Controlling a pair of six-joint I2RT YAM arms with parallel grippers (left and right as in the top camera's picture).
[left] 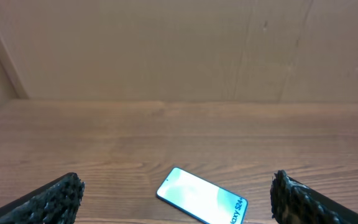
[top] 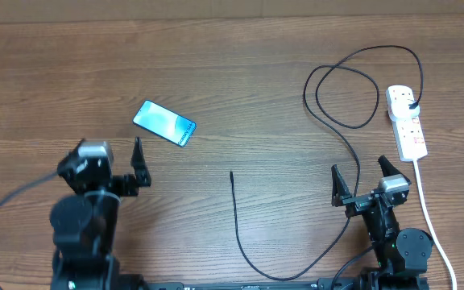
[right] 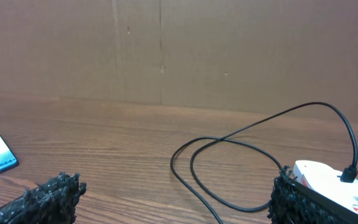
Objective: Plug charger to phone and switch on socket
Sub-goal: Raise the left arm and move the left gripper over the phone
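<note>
The phone (top: 164, 122) lies flat on the wooden table left of centre, its blue-teal screen lit; the left wrist view shows the phone (left: 202, 196) just ahead of my fingers. The charger (top: 236, 213), a thin black cable, loops across the table from its free tip near the middle to a black plug seated in the socket (top: 407, 121), a white power strip at the right. My left gripper (top: 109, 153) stands open just short of the phone. My right gripper (top: 359, 171) stands open beside the cable, near the socket (right: 328, 180). Neither holds anything.
The socket's white cord (top: 429, 217) runs down past my right arm to the front edge. A brown board wall (left: 166, 50) closes the far side of the table. In the right wrist view the charger's loop (right: 172, 163) lies ahead of my fingers.
</note>
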